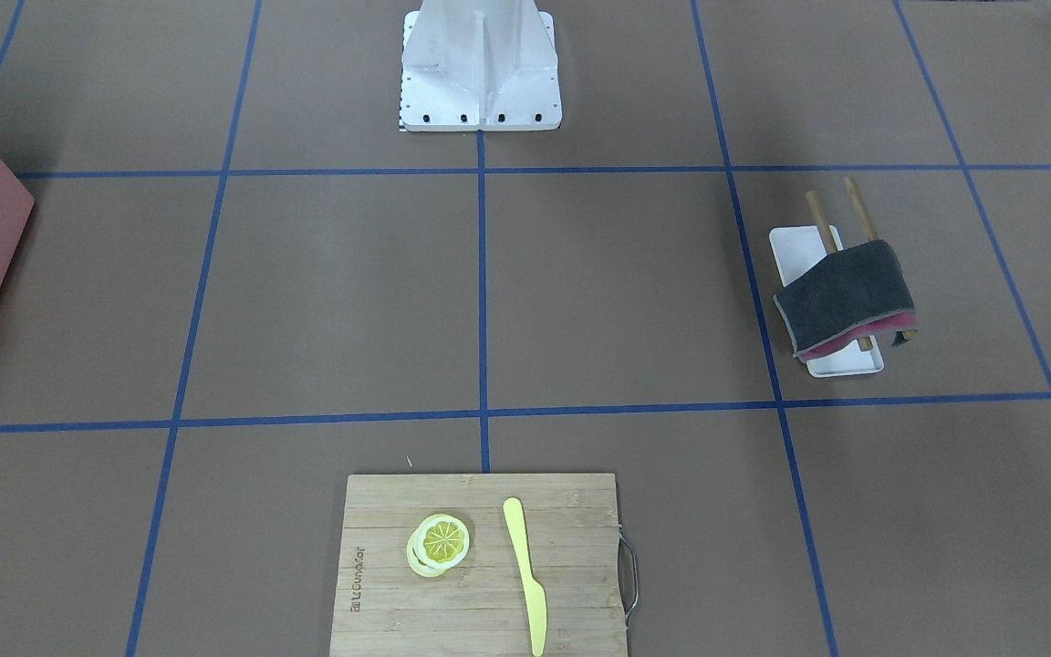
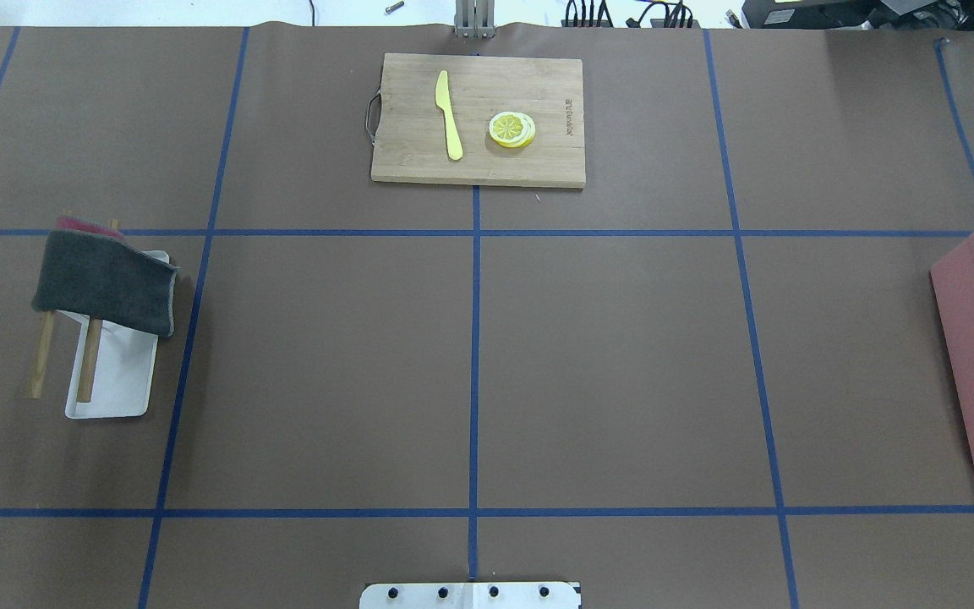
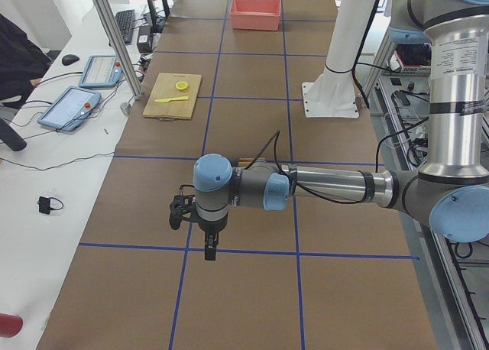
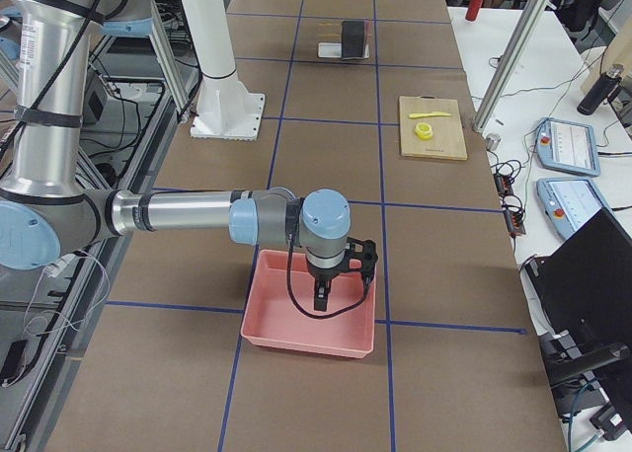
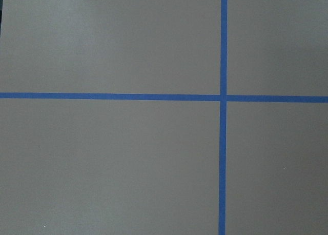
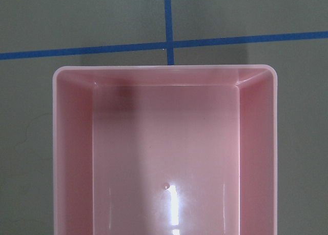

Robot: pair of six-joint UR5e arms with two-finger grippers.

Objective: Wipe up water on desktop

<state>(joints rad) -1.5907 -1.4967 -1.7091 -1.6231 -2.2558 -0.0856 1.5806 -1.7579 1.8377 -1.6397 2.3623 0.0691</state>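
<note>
Matte brown, blue-taped tabletop (image 3: pixel 252 296) lies beneath left claw (image 3: pixel 209 252), not touching; right claw (image 4: pixel 321 299) hangs over pink plastic bin (image 4: pixel 306 345). Cannot tell either claw's opening.

I counted one desktop (image 2: pixel 622 355), and on it one bamboo cutting board (image 2: pixel 419 156), one yellow knife (image 2: pixel 449 114) and one stack of lemon slices (image 2: pixel 511 129), too overlapped for me to number. There was one pink bin (image 2: pixel 956 338), one white tray (image 2: pixel 119 385), two wooden rods (image 2: pixel 90 359) and one grey cloth (image 2: pixel 106 283) with a pink layer (image 1: pixel 863 330) beneath, perhaps a second cloth. Two arms showed: the left arm (image 3: pixel 336 188) and the right arm (image 4: pixel 188 215).
</note>
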